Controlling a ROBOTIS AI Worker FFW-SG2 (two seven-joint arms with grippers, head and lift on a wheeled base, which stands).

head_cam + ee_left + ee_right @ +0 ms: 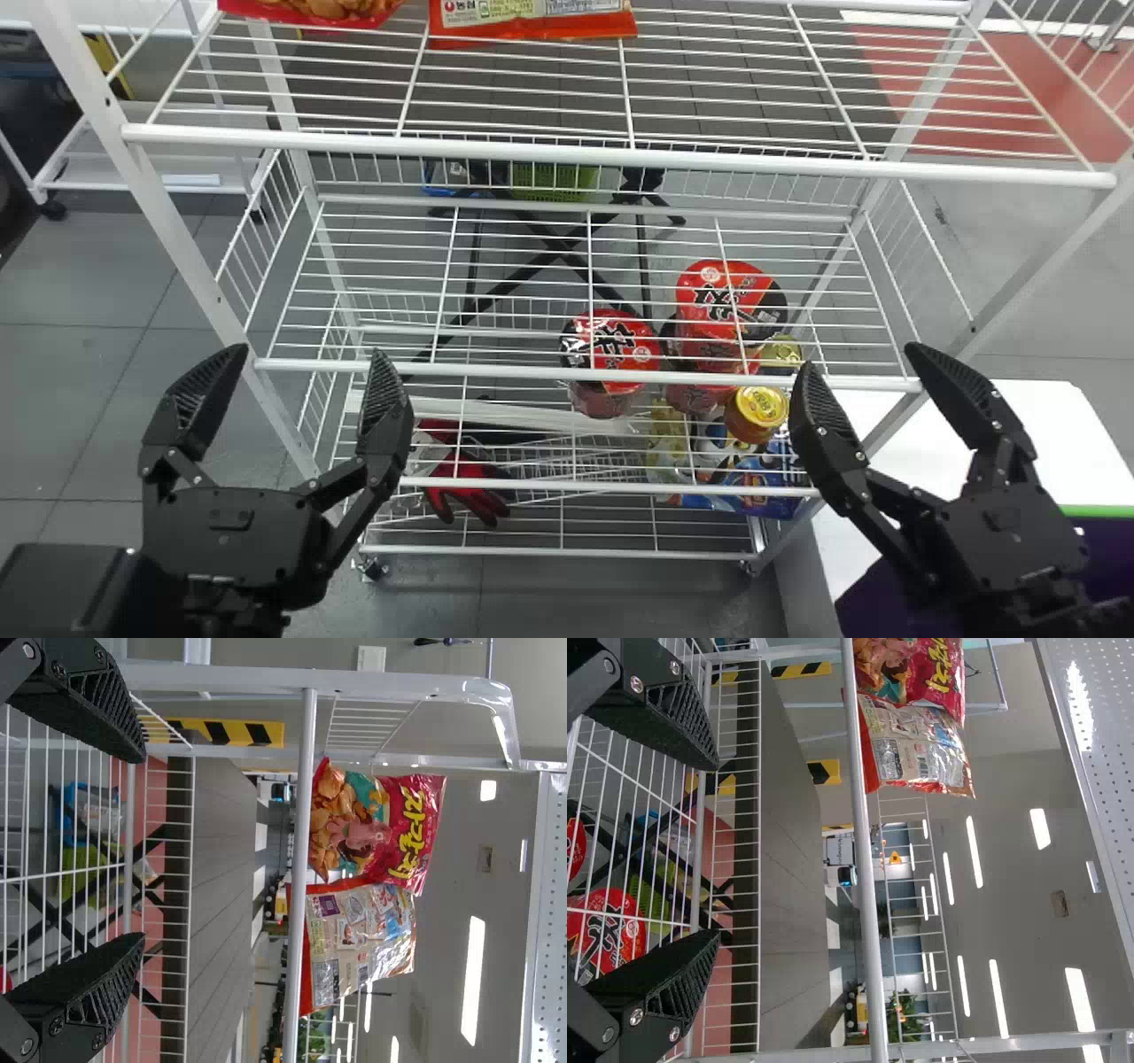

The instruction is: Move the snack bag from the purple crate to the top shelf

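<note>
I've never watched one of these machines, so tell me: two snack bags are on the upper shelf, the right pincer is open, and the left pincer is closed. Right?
Not quite: the left pincer is open, its fingers spread apart in the head view. The right pincer is open, and two snack bags are on the upper shelf.

floor: grey tile [97, 390], reddish patch [1041, 75] | white table [1054, 425] at right | ceiling: lit strip lights [474, 979]
</note>
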